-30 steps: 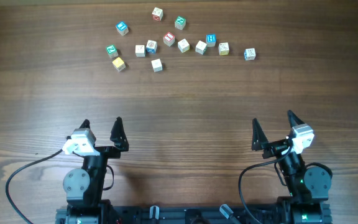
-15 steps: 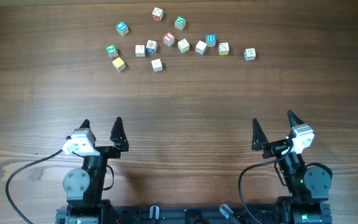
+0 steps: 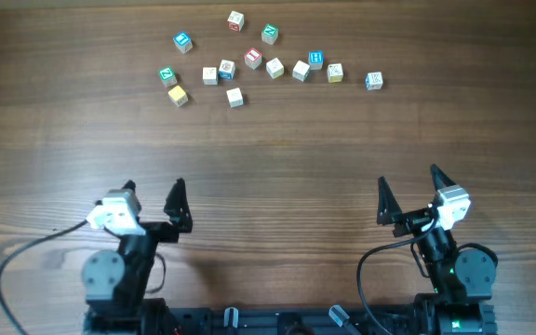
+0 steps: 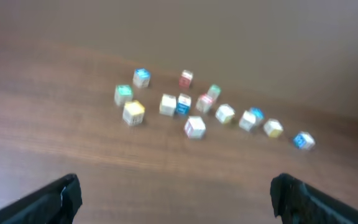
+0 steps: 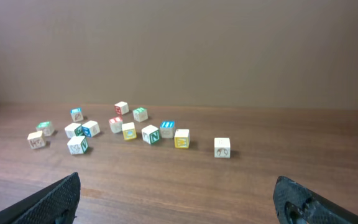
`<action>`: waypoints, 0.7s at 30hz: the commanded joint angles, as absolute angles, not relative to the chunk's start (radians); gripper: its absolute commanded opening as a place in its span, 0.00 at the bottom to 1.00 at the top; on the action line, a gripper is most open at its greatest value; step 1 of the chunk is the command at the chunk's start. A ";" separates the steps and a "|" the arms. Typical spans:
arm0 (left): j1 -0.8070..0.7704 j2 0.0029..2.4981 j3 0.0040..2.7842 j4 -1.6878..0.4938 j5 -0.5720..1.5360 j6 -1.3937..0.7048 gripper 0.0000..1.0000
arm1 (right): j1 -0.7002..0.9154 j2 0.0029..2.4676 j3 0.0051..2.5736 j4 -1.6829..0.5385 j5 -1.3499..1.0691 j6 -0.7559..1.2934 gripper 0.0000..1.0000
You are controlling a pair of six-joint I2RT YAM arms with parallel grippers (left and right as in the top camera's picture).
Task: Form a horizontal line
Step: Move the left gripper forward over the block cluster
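Near the front edge of the wooden table (image 3: 268, 149), the left gripper (image 3: 152, 186) and the right gripper (image 3: 408, 179) both stand spread wide, holding nothing. Far back, well apart from them, lie the little letter cubes (image 3: 274, 67), loose and scattered, not yet a horizontal line. Each cube is likely light, hard and easy to knock, so pinch two flat sides. Their faces are white, yellow, blue, green and red.

Even, soft light, faint shadows; left wrist view motion-blurred (small wooden letter cubes (image 4: 194, 126) smeared); other views sharp.
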State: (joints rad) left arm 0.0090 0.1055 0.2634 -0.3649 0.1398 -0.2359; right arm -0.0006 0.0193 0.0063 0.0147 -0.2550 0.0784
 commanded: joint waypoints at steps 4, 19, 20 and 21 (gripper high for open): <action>0.018 0.698 0.994 -0.815 0.200 -0.213 1.00 | 0.004 0.014 0.006 0.021 -0.268 0.081 1.00; 0.018 1.414 1.770 -1.240 0.280 -0.217 0.04 | 0.004 0.014 0.006 0.021 -0.268 0.081 1.00; 0.017 1.414 1.770 -1.210 0.280 -0.217 0.04 | 0.004 0.014 0.006 0.021 -0.268 0.081 1.00; 0.017 1.417 1.770 -1.188 0.281 -0.224 0.04 | 0.004 0.014 0.006 0.021 -0.268 0.081 1.00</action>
State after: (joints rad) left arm 0.0097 1.4155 1.7508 -1.2407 0.2607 -0.2226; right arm -0.0006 0.0212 0.0063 0.0154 -0.2584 0.0784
